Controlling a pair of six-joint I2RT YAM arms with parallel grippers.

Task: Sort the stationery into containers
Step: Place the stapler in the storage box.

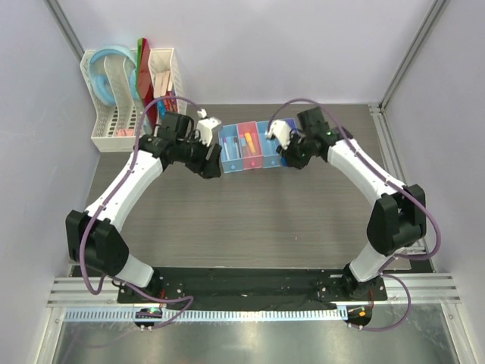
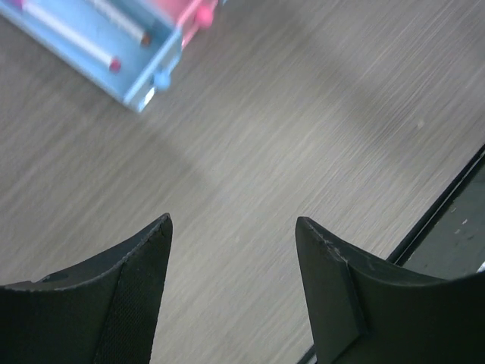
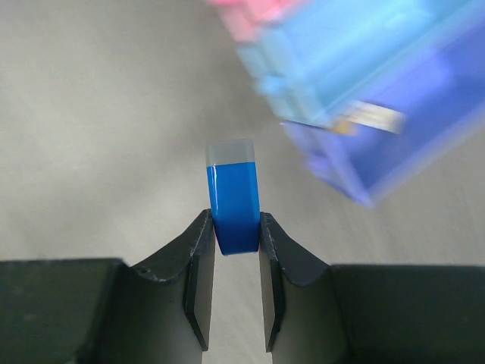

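The row of four joined bins (image 1: 254, 165) stands at the far middle of the table. Its pink bin holds an orange-yellow piece (image 1: 250, 141); the left light-blue bin holds thin sticks (image 1: 233, 144). My right gripper (image 1: 291, 156) is by the row's right end, shut on a small dark-blue block (image 3: 233, 197) with a pale grey end, held above the table just short of the violet-blue bin (image 3: 409, 144). My left gripper (image 1: 212, 164) is at the row's left front corner, open and empty (image 2: 233, 221). Its view shows the light-blue bin (image 2: 136, 91) with a red-tipped stick (image 2: 76, 45).
A white mesh rack (image 1: 129, 125) with folders and a blue ring stands at the far left corner. The walls of the enclosure close in the table on three sides. A black strip (image 2: 447, 205) runs along the table's near edge.
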